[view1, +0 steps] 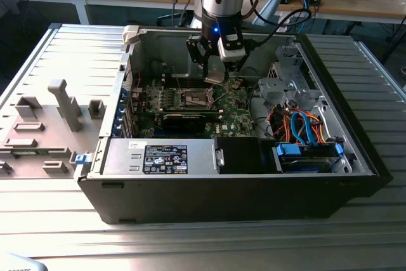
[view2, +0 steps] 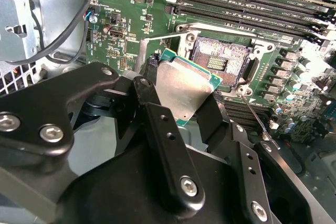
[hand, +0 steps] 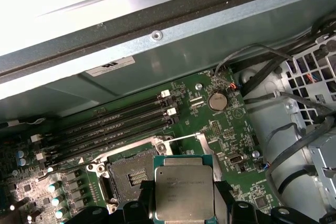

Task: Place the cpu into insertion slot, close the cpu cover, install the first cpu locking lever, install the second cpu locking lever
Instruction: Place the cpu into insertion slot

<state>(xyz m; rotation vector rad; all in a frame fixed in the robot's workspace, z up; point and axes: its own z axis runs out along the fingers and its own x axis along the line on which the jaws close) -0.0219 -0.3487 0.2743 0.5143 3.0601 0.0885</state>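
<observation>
My gripper [view1: 216, 73] hangs inside the open computer case, shut on the cpu [view1: 216, 77] by two opposite edges. In both wrist views the cpu [view2: 181, 90] [hand: 184, 192] is a silvery square between the black fingers [view2: 157, 124], held a little above the board and just beside the insertion slot [view2: 223, 61] [hand: 131, 179], not over it. The slot [view1: 195, 98] lies bare, its dark centre showing. The cpu cover [view2: 143, 51] stands swung open at the slot's edge nearest the cpu. A thin locking lever [view2: 255, 118] sticks up from the slot's corner.
Memory slots [hand: 115, 124] run along the far side of the socket. A long black card [view1: 187, 118] lies in front of it, then a labelled power supply box [view1: 165, 157]. Drive bays with blue and orange cables [view1: 304, 125] fill the exterior view's right. Grey fixtures [view1: 63, 103] stand outside.
</observation>
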